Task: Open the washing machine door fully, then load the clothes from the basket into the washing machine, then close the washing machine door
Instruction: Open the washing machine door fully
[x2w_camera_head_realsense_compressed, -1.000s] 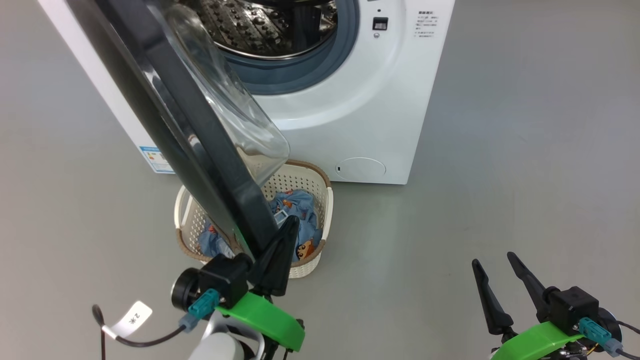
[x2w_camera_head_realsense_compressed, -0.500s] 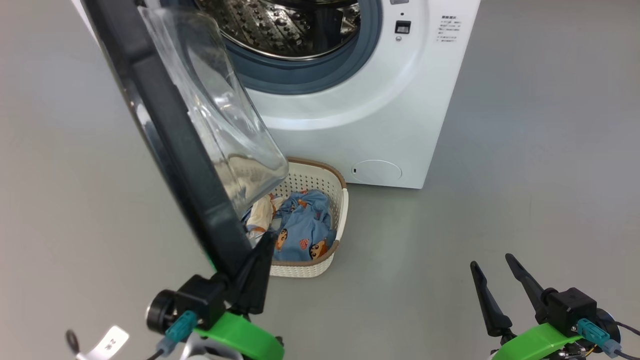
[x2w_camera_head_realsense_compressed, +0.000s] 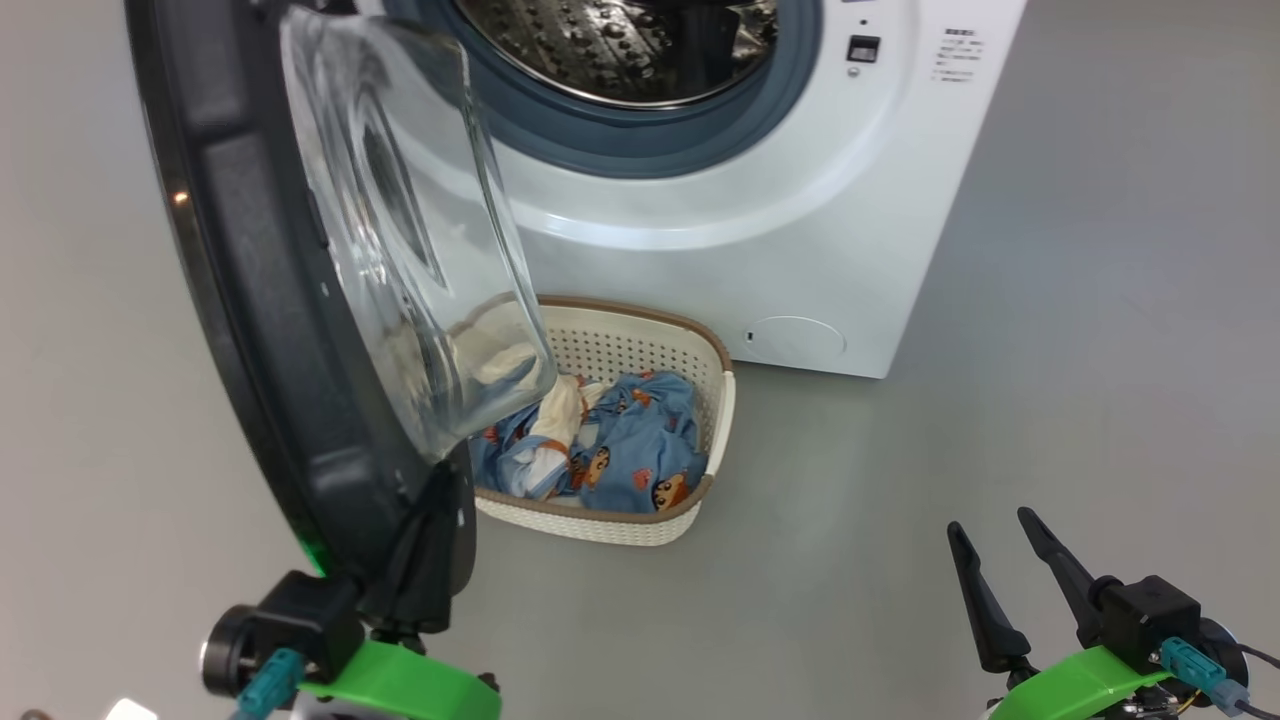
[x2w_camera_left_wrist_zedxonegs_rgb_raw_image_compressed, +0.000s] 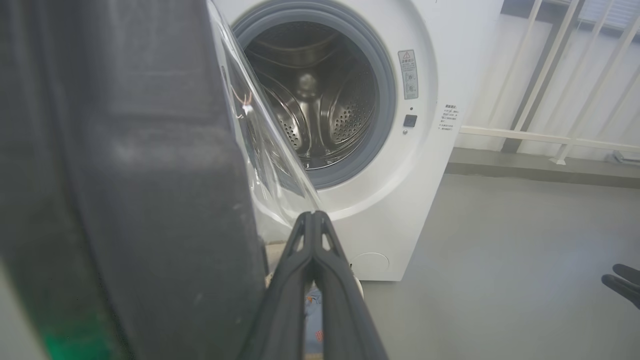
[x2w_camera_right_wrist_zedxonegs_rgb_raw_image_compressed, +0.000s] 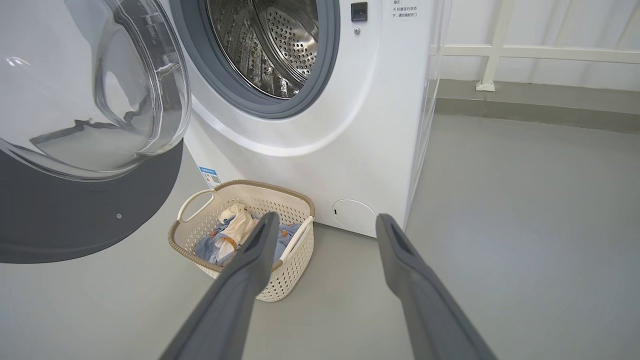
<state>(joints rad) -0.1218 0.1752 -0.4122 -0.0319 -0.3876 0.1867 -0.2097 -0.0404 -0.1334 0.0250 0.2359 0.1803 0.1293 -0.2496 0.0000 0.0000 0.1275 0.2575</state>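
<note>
The floor (x2w_camera_head_realsense_compressed: 1080, 330) is smooth, plain grey and slightly glossy, with soft pale reflections near the machine. The washing machine (x2w_camera_head_realsense_compressed: 820, 240) stands directly on it, its white base meeting the grey along a straight edge. The basket (x2w_camera_head_realsense_compressed: 610, 525) sits upright on the floor just in front of the machine's lower front, towards the robot's left. In the right wrist view the floor ends at a darker raised kerb (x2w_camera_right_wrist_zedxonegs_rgb_raw_image_compressed: 540, 117), on which a white railing post (x2w_camera_right_wrist_zedxonegs_rgb_raw_image_compressed: 492, 55) stands.

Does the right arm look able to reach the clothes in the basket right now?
Probably yes. The right gripper is open, bare floor lies between it and the basket, and the clothes lie uncovered on that side; the washing machine door overhangs the basket's left part.
</note>
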